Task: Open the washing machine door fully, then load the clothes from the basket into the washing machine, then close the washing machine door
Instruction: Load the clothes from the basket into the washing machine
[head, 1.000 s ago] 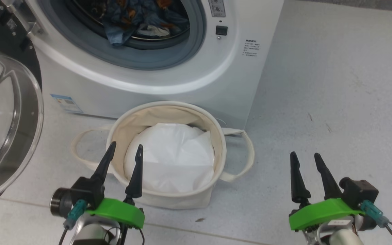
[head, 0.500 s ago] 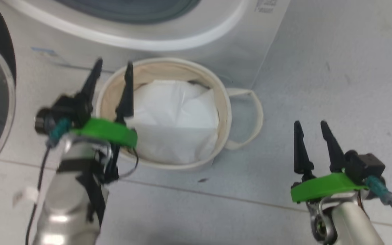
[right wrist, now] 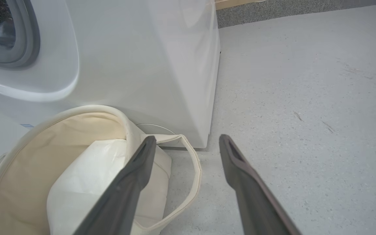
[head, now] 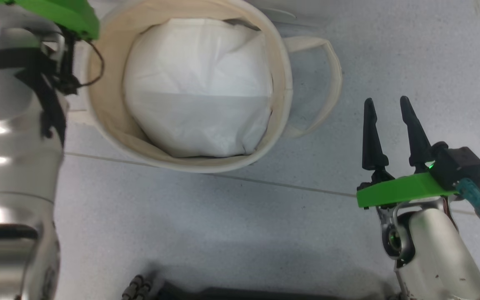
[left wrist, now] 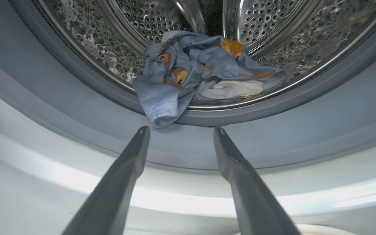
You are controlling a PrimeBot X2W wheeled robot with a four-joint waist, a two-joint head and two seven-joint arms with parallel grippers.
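At the left of the head view the left arm's silver forearm (head: 6, 175) reaches up past the basket (head: 206, 166). Its wrist view has the left gripper (left wrist: 181, 129) spread wide and holding nothing, tips just short of the grey gasket (left wrist: 273, 130) of the washing machine (right wrist: 148, 58). The clothes (left wrist: 191, 71), blue with orange bears plus a pale piece, lie at the front of the steel drum (left wrist: 126, 26), one blue fold drooping over its lip onto the gasket. In the middle, the basket stands on the floor close to the washer's front, with a white padding sheet (head: 198, 91) in it. To the right, the right gripper (head: 386, 100) hovers over the grey floor (head: 431, 50), fingers wide apart and empty, near the basket's loop handle (head: 333, 71)
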